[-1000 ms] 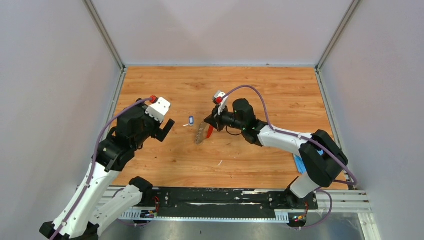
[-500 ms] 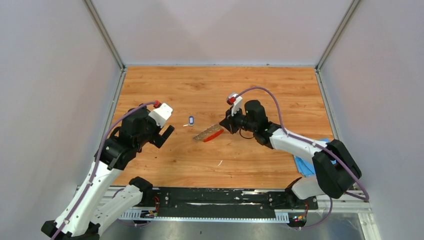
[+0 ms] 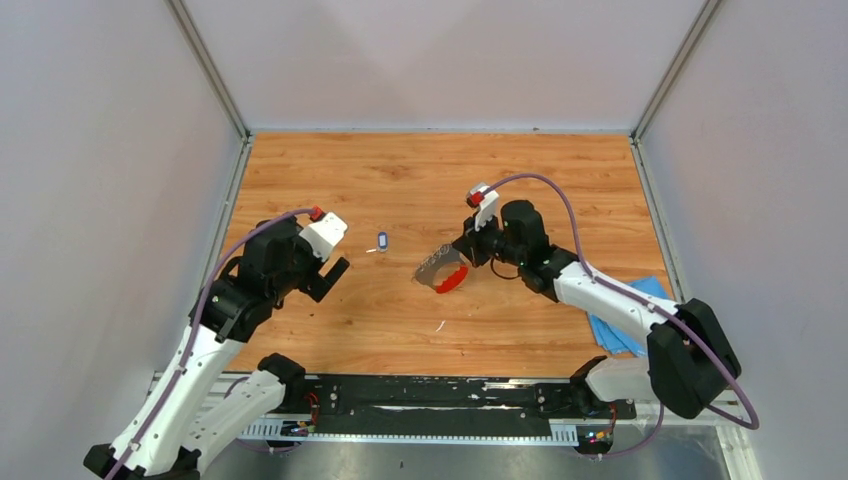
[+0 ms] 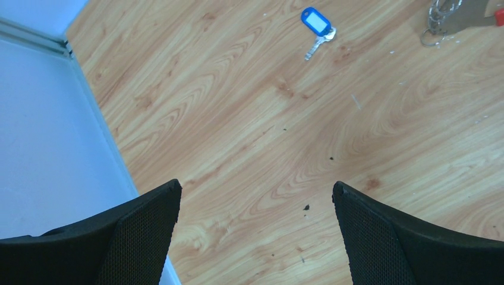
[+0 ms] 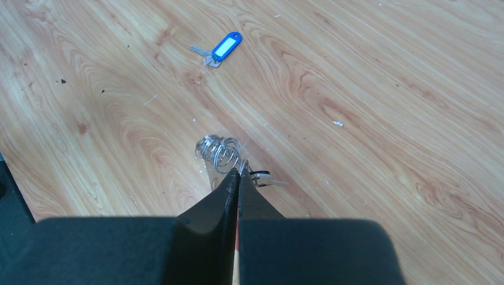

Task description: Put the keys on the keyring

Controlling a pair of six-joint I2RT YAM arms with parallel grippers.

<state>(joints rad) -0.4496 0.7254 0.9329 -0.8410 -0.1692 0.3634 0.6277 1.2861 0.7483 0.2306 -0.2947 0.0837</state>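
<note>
Table [image 3: 400, 170]: wooden. Left pincer [image 4: 255, 190] is held spread wide and empty above it, aimed toward the blue-tagged key [image 4: 316, 21], probably for a pickup. Right pincer [image 5: 238, 175] is clamped on the keyring [image 3: 445, 272] mid-table, rings fanned leftward, likely for threading. The key is laid flat between both arms.

Count: one blue-tagged key [image 3: 382, 241] in plain view; one keyring [image 3: 443, 271], red loop, many grey metal pieces; one blue cloth [image 3: 608, 333]; two tools, left tool [image 3: 327, 273], right tool [image 3: 466, 254].
</note>
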